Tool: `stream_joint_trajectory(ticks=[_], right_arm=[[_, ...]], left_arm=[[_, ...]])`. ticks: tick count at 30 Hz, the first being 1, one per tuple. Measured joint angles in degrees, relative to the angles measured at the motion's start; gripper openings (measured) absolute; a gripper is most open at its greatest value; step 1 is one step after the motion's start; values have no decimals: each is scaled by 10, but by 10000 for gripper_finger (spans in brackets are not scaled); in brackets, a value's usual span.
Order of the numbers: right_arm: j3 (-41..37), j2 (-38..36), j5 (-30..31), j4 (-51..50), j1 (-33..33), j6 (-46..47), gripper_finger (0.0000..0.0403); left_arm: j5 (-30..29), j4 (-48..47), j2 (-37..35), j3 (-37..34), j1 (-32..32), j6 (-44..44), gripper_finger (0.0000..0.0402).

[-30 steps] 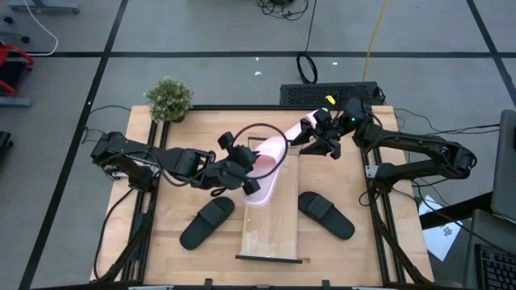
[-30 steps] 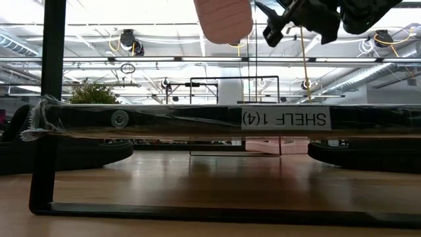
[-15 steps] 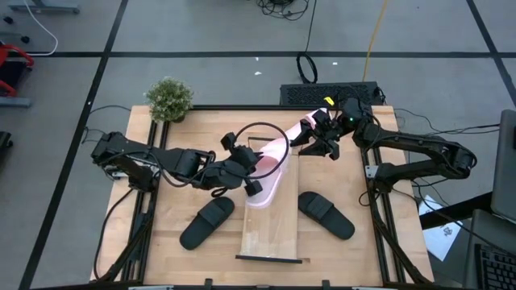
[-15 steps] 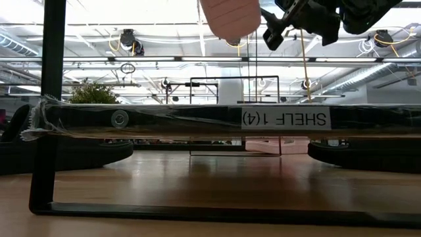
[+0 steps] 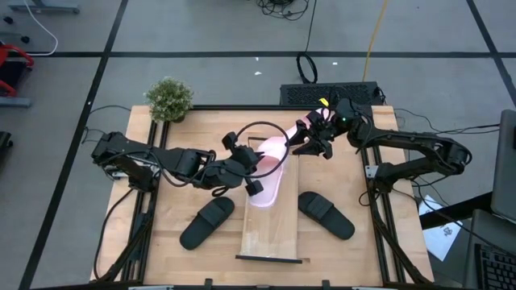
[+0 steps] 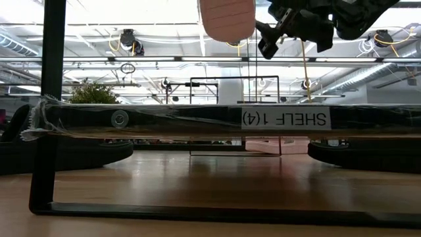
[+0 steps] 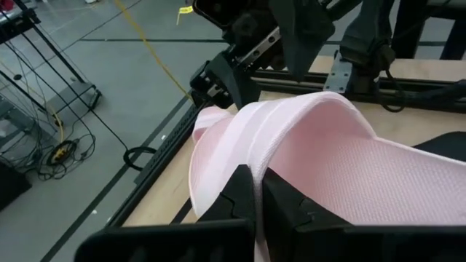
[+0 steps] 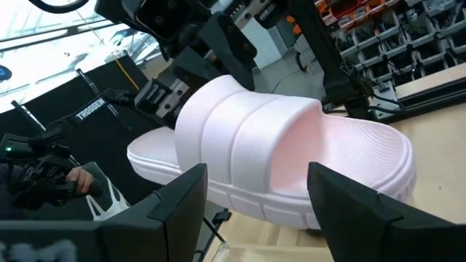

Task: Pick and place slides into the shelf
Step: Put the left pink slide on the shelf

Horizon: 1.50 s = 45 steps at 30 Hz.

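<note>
Above the shelf (image 5: 272,221), the left gripper (image 7: 258,200) pinches the strap of a pale pink slide (image 5: 271,151) of smooth moulded foam; right gripper (image 8: 255,193) gapes wide before its toe.

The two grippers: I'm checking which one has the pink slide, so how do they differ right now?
The left gripper is shut on the pink slide's strap, while the right gripper stands open and holds nothing. The left gripper sits beside the shelf's left edge; the right gripper hovers by the slide's far end, near the shelf's far right corner. Both point at the same slide.
</note>
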Motion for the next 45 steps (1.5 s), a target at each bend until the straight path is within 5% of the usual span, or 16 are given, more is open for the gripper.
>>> stream_joint_trajectory(ticks=[26, 45], right_arm=[[0, 0, -14, 45, 37, 56, 220], [0, 0, -28, 37, 37, 30, 57]], left_arm=[[33, 3, 2, 0, 31, 18, 0], [47, 47, 2, 0, 57, 46, 0]])
